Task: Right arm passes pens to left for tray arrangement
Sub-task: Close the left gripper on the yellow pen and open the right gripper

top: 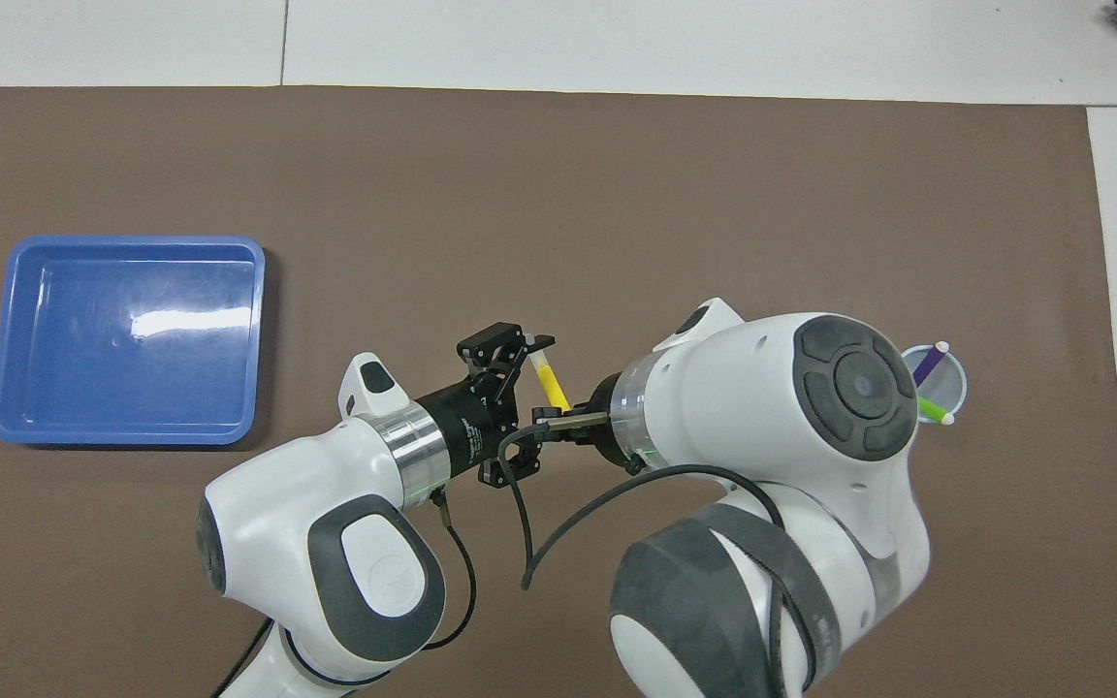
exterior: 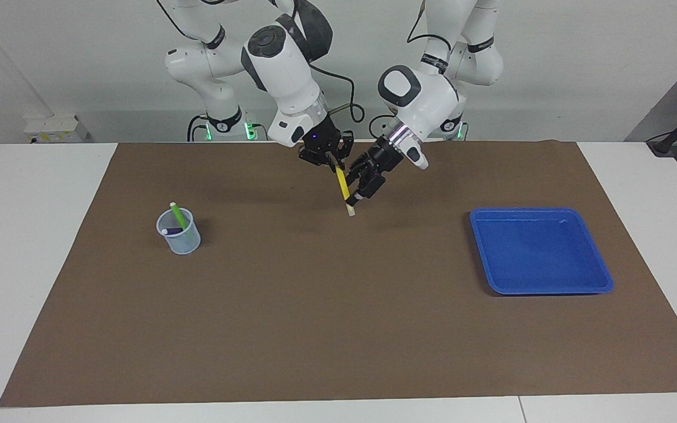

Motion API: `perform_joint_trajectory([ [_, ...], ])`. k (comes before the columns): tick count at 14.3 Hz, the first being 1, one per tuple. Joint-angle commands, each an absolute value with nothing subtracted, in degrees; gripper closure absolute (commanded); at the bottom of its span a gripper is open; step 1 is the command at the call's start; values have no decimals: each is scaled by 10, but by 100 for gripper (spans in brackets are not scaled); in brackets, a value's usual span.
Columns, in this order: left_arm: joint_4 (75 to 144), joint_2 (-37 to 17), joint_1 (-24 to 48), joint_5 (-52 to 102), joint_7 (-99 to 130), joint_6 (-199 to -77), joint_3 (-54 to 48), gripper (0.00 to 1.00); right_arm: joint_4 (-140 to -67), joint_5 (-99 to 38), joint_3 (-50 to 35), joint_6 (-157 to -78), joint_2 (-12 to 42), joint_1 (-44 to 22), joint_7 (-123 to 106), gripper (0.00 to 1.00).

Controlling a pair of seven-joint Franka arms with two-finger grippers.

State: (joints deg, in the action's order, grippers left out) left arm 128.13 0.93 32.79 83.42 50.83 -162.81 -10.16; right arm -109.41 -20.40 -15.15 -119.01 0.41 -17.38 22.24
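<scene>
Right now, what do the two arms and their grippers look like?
Both arms are glossy white jointed shells with dark grey joint caps and a silver ring at the wrist. The right arm has a loose black cable looping along it, and its black right gripper shows a small green light. The left arm ends in a black left gripper with white lettering, no green light.
</scene>
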Motion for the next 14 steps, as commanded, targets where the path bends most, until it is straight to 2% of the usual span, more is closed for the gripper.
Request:
perform_joint_trajectory([
  [1, 1274, 4, 341, 855, 511, -1647, -106, 7, -1092, -221, -153, -1179, -1, -170, 225, 100],
  [4, 1278, 7, 346, 853, 508, -1636, -107, 7, -1092, -221, -153, -1180, -1, -170, 226, 100],
  [5, 1279, 7, 346, 853, 508, -1634, -107, 10, -1092, -221, -153, -1181, -1, -170, 226, 100],
  [7, 1279, 8, 346, 852, 509, -1630, -106, 21, -1092, -221, -153, -1182, -1, -170, 226, 100],
  [12, 1293, 35, 327, 849, 509, -1594, -104, 13, -1092, -221, -153, -1185, -1, -170, 227, 100],
  [14, 1305, 49, 325, 849, 508, -1593, -105, 13, -1092, -221, -153, -1183, -1, -170, 227, 100],
])
